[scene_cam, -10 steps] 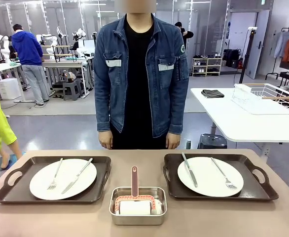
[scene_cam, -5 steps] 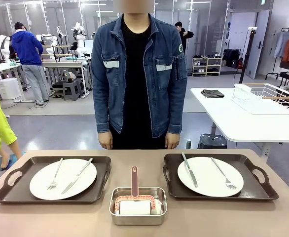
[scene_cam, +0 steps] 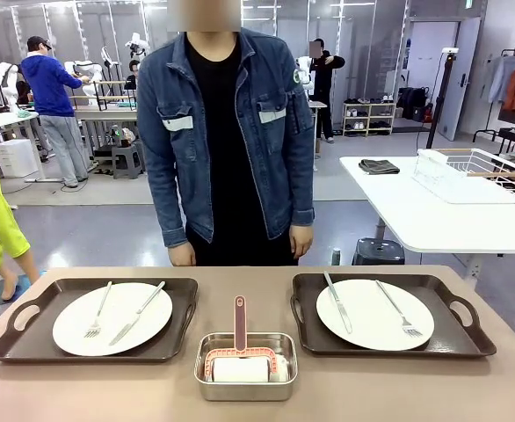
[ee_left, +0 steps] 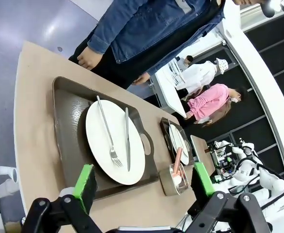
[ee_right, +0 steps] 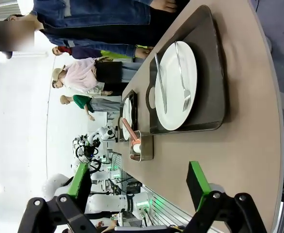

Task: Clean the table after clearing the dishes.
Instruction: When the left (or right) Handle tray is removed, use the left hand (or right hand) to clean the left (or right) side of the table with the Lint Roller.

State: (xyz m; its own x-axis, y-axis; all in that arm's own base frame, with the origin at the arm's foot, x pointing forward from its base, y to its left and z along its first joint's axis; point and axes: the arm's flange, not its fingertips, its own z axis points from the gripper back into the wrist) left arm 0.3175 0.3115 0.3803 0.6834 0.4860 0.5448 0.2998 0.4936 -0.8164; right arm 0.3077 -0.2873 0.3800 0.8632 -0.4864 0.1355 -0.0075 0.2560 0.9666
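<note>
Both robots' fingers stand wide apart with nothing between them: the left gripper point(ee_left: 143, 180) looks along the left tray point(scene_cam: 184, 295), the right gripper point(ee_right: 138, 179) along the right tray point(scene_cam: 305, 299). The tabletop point(scene_cam: 345, 391) lies bare along its near edge and at both ends past the tray handles. Each tray carries a dish, the left plate point(scene_cam: 150, 327) and the right plate point(scene_cam: 372, 318), each with a fork and knife on it. Between the trays a steel pan point(scene_cam: 245, 388) holds a pink-handled roller point(scene_cam: 239, 322). A person point(scene_cam: 227, 132) stands at the far edge.

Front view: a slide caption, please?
Two trays of plates flank a steel pan; a person stands behind the table.
</note>
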